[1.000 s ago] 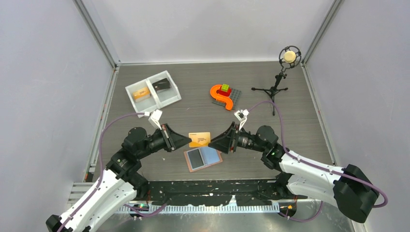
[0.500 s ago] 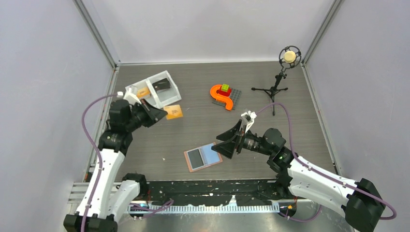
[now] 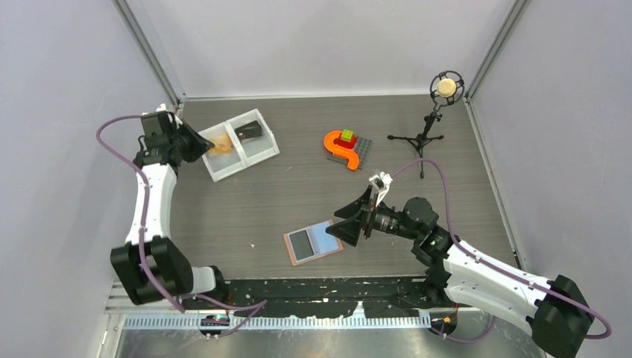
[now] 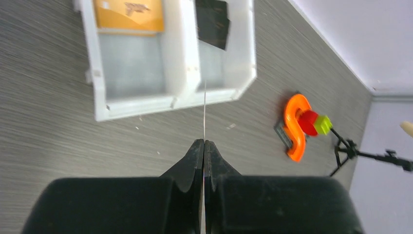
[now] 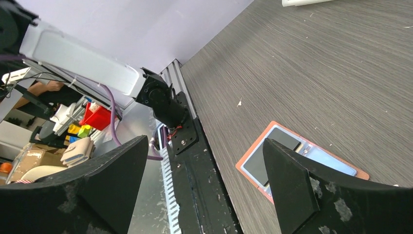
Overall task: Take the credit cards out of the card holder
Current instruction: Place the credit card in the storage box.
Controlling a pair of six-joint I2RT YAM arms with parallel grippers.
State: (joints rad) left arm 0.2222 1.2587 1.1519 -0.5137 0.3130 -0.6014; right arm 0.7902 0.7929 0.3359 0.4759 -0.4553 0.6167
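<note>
The table (image 3: 298, 198) bears card holder (image 3: 313, 243), tray (image 3: 237, 142), toy (image 3: 341, 149), stand (image 3: 422, 137).

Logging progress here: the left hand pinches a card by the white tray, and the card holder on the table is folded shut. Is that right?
No: the card holder lies open, blue pockets up, a dark card in one, as the top external view shows. The left hand does pinch a thin card by the white tray.

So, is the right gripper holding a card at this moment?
No, the right wrist view shows the right gripper wide open and empty, and the card holder lies spread, untouched by it.
</note>
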